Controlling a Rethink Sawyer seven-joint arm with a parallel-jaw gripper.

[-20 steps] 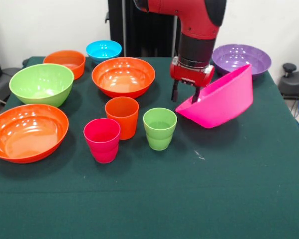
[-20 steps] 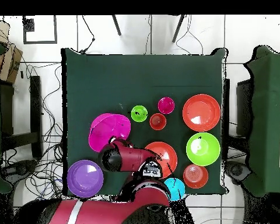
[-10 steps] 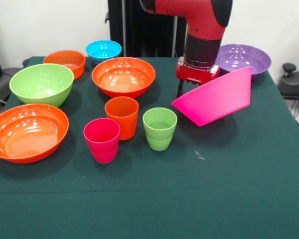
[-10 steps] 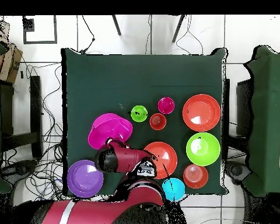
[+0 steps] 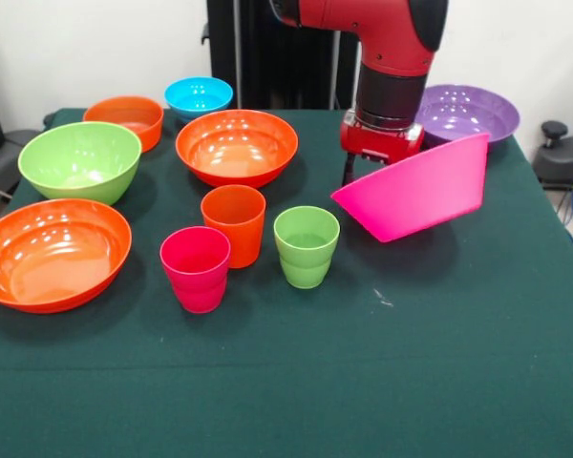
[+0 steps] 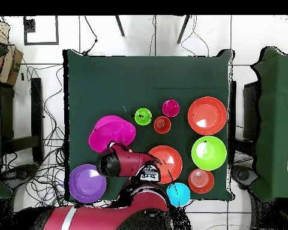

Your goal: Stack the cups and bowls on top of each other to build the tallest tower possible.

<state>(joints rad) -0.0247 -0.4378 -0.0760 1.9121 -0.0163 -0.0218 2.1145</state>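
Green-cloth table [image 5: 477, 363]: large glossy pink plastic bowl [image 5: 415, 191] leaning tilted on cloth, rim at open gripper [image 5: 361, 174], probably for carrying to stack.

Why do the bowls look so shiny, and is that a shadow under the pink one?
Front view: bright highlights glint inside the near orange bowl and middle orange bowl; a soft shadow lies on the cloth beneath the tilted pink bowl. Overhead view: the bowls show only faint glare.

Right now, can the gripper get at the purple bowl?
Probably not for a grasp: the gripper is busy with the pink bowl, which leans tilted on the cloth. The purple bowl itself sits close behind, uncovered.
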